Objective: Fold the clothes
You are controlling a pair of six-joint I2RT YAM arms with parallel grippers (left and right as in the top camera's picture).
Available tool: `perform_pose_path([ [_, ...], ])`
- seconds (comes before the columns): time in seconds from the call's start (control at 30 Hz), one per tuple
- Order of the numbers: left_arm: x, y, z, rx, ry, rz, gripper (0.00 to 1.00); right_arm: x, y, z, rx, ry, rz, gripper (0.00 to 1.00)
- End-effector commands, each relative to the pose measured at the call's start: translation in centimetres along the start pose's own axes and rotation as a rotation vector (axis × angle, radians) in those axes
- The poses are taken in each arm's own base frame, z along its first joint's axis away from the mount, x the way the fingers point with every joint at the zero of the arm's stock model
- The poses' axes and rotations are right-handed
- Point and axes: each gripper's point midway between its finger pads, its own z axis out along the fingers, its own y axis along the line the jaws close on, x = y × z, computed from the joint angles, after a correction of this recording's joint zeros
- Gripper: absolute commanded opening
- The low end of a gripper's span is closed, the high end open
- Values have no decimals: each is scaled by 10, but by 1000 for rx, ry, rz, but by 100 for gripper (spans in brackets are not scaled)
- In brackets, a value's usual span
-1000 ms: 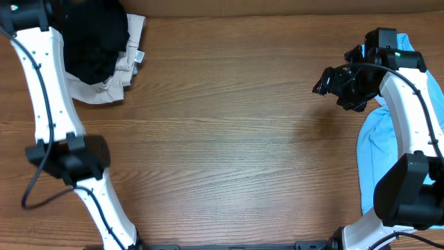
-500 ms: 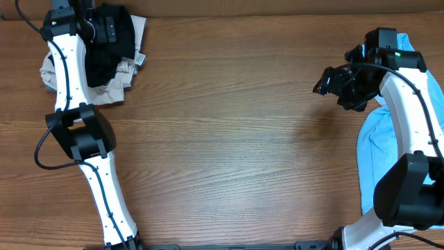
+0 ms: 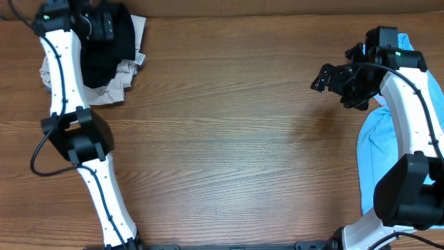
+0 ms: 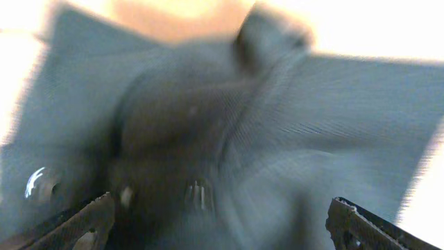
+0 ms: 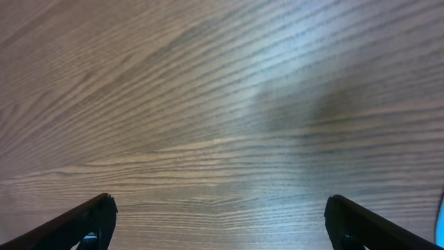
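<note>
**Left fingers [image 4: 83,219] apart over black garment [image 3: 105,50]; right fingers [image 5: 87,223] apart over bare tabletop [image 3: 222,139]**

My left fingers are spread wide; only the two tips show, at the bottom corners of the left wrist view. Between them is dark fabric, very blurred, filling most of the frame. I cannot tell if the tips touch it. From overhead, my left arm reaches to the far left corner, its end over the black garment. That garment lies on top of a crumpled beige garment [image 3: 119,85], which sticks out below it and on both sides of the arm. The middle of the tabletop is plain wood grain. My right fingers are also spread, with nothing between them, hanging over wood at far right. A light blue garment [image 3: 374,160] lies along the right edge, partly under my right arm, well apart from the pile on the left.
</note>
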Motion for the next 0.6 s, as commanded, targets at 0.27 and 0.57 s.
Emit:
perform_pose_path([
  [0.27, -89, -41, -347, 6, -521, 39, 100, -51, 42, -144, 31, -344, -105, 100],
  [0.57, -77, -50, -426, -1, -635, 53, 100, 8, 80, -280, -50, -574, -189, 100],
])
